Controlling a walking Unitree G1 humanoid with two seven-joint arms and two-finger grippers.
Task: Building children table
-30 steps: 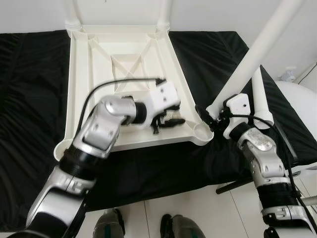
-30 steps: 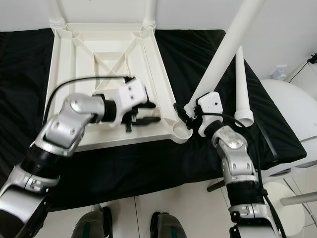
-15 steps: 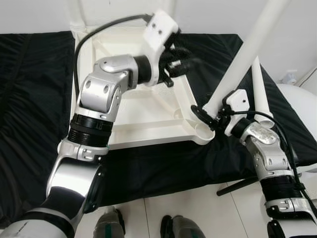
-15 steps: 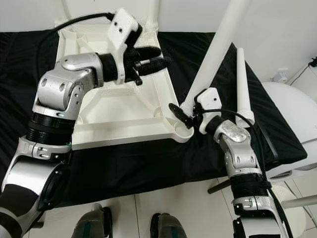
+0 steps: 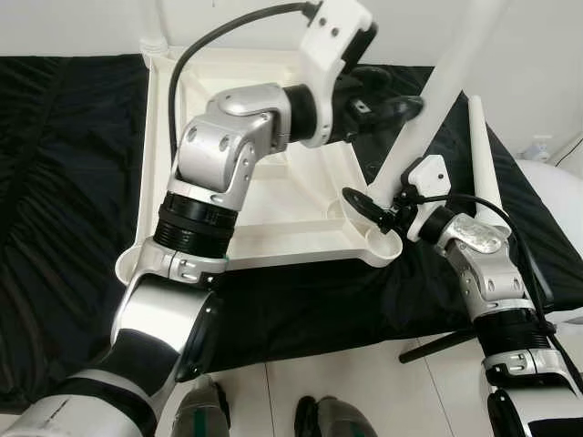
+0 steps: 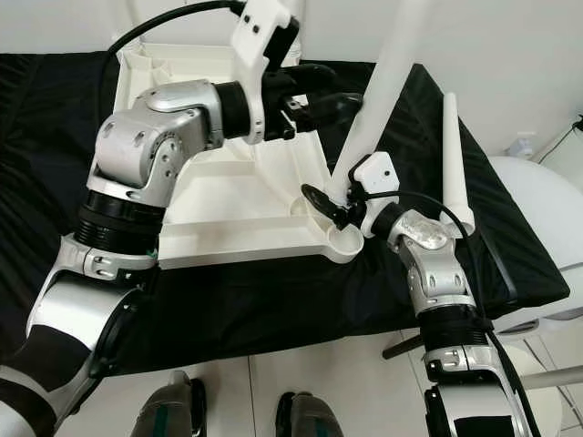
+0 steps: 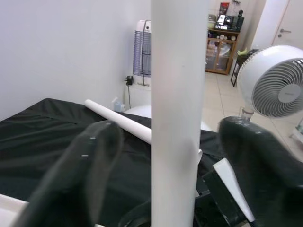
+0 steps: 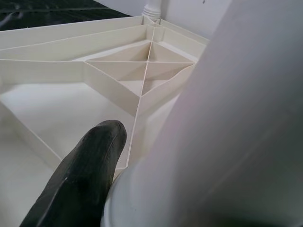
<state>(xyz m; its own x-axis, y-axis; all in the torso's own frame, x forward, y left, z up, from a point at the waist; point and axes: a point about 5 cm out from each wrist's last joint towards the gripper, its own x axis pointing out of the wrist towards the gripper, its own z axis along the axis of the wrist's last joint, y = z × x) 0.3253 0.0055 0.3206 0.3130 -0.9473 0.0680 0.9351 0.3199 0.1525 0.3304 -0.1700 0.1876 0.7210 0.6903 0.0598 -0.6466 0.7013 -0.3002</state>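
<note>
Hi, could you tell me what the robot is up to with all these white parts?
It is assembling a small table. The upside-down tabletop lies on a black cloth. The right gripper holds a white leg at the near right corner socket, and the open left gripper flanks that leg higher up. A spare leg lies alongside.

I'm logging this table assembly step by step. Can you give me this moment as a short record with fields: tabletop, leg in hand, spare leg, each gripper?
tabletop: white tabletop lying underside up on the black cloth
leg in hand: white leg tilted, lower end by the tabletop's near right corner socket
spare leg: loose leg lying on the cloth
right gripper: shut on the leg's lower end
left gripper: open, fingers either side of the leg higher up
</note>
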